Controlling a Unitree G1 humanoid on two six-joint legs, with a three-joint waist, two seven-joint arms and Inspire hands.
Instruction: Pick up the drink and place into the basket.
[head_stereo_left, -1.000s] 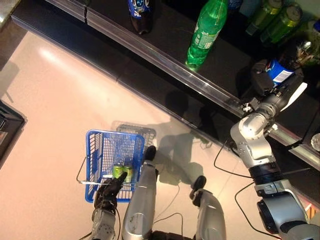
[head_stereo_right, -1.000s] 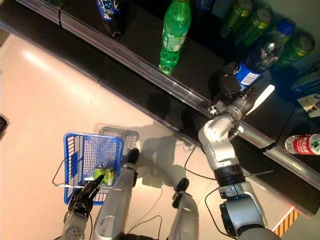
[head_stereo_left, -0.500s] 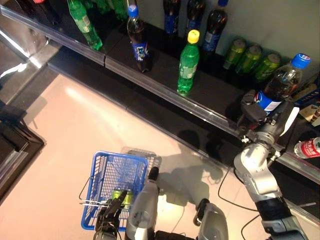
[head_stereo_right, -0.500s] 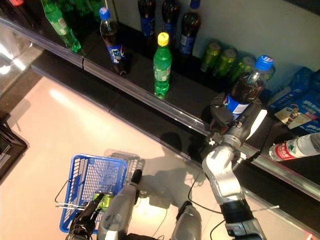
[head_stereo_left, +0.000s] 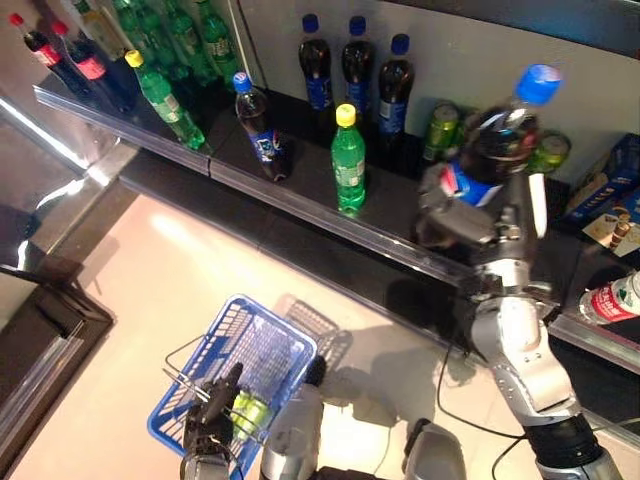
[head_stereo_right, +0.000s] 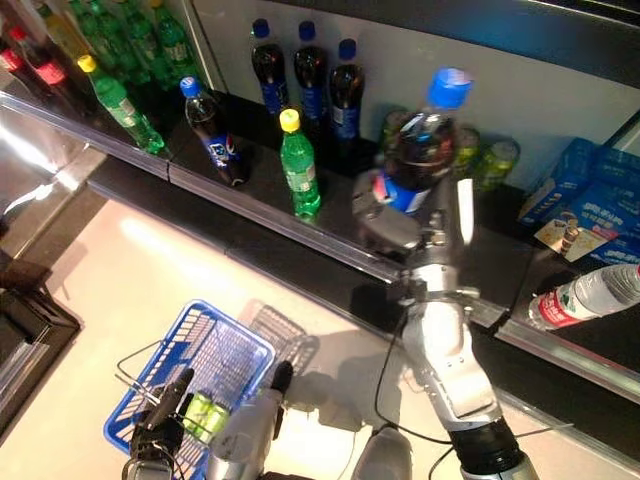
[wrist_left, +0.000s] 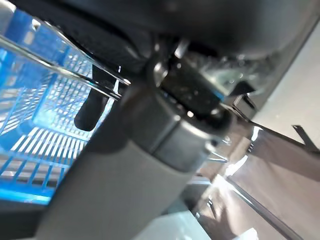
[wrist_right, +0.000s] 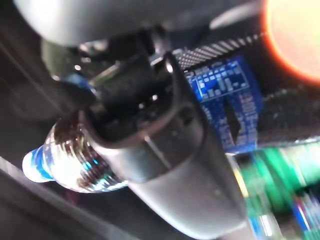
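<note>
Right wrist view, right hand (wrist_right: 150, 125) gripping cola bottle (wrist_right: 70, 165), label visible

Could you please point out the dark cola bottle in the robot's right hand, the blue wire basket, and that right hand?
Dark cola bottle with blue cap (head_stereo_left: 495, 150), left eye view, body.
Blue wire basket (head_stereo_left: 262, 345), left eye view, mesh wall.
Right hand (head_stereo_left: 458, 222), left eye view, palm.

Open floor (head_stereo_left: 180, 270) lies between the shelf (head_stereo_left: 300, 195) and the basket (head_stereo_left: 235, 370). The basket's top is open, with cans (head_stereo_left: 248, 410) and the left hand (head_stereo_left: 205, 425) on its near side.
</note>
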